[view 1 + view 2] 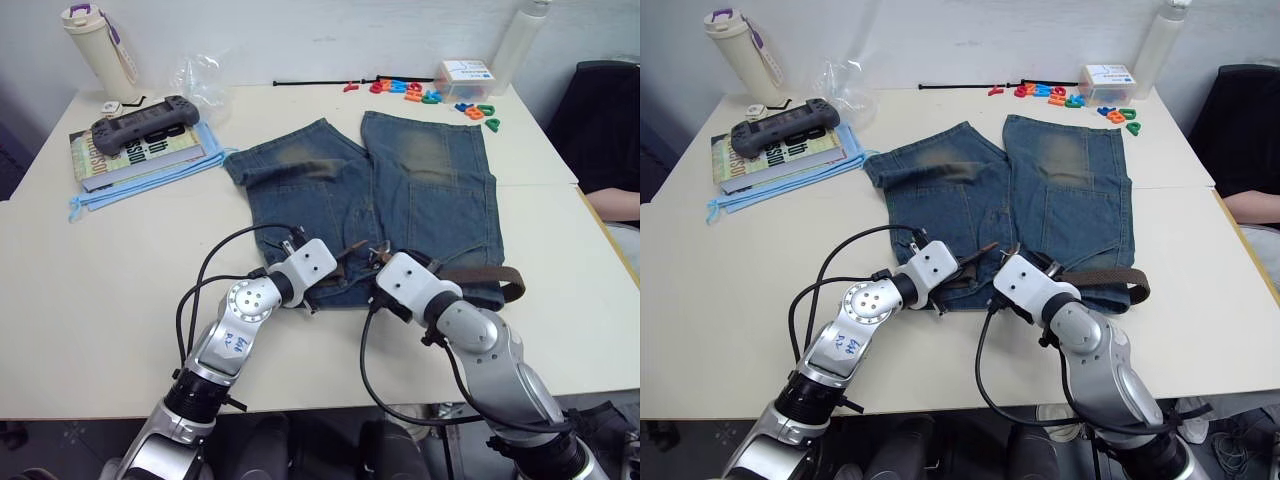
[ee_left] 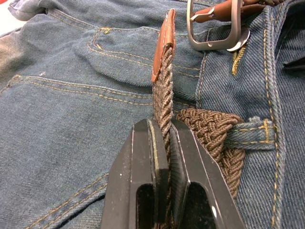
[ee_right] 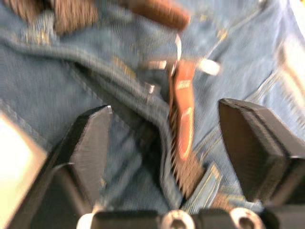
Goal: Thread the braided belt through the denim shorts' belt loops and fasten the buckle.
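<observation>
The denim shorts lie flat on the table with the waistband toward me. The braided belt runs along the waistband and curls past the shorts' right edge. In the left wrist view it passes under one of the belt loops. My left gripper is shut on the braided belt just behind its tan leather tip, which points at the silver buckle. My right gripper is open, one finger on each side of the tip and buckle at the fly. The two grippers sit close together over the waistband's middle.
Books with a grey game controller lie at the far left, beside a bottle and a plastic bag. Coloured letters, a white box and a thin black cable line the far edge. A person's arm shows at right.
</observation>
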